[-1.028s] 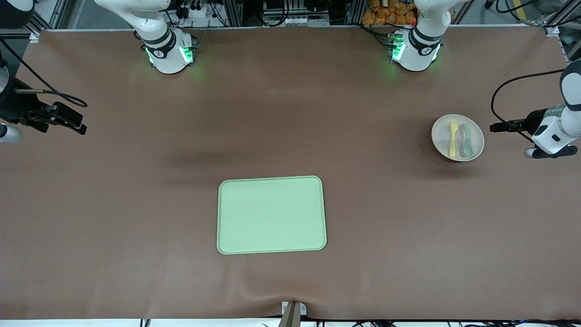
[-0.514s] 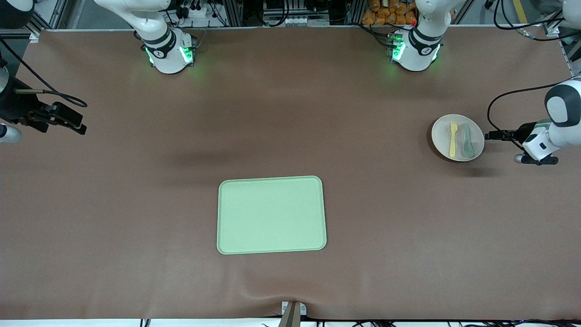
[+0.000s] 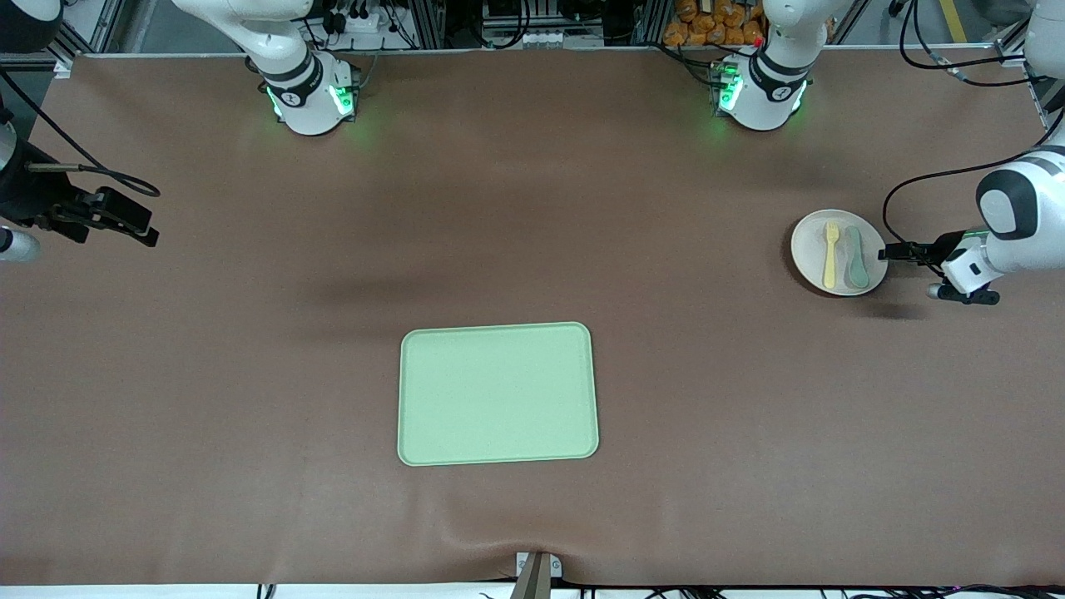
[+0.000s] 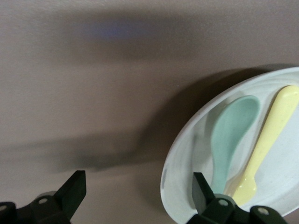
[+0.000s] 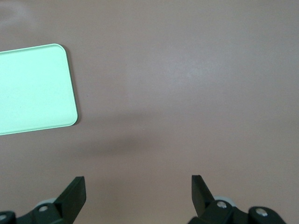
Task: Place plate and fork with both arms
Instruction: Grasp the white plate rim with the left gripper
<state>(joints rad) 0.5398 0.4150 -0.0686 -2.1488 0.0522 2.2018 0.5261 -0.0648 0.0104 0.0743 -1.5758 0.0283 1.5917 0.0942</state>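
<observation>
Round matte plate (image 3: pixel 839 252) (smooth plastic fork (image 3: pixel 829 254) on it) — both grippers' fingers apart.

High front overview; two close wrist views

Light-green tray (image 3: pixel 497 393) on brown table (image 3: pixel 250 374) — grey-green spoon (image 3: pixel 855 257), well apart

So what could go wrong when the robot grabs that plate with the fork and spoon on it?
The open left hand is at the rim of the small round off-white plate. If it tilts the plate, the loose pale-yellow plastic fork and grey-green spoon could slide off. A finger could also bump the rim and push the plate away.
</observation>
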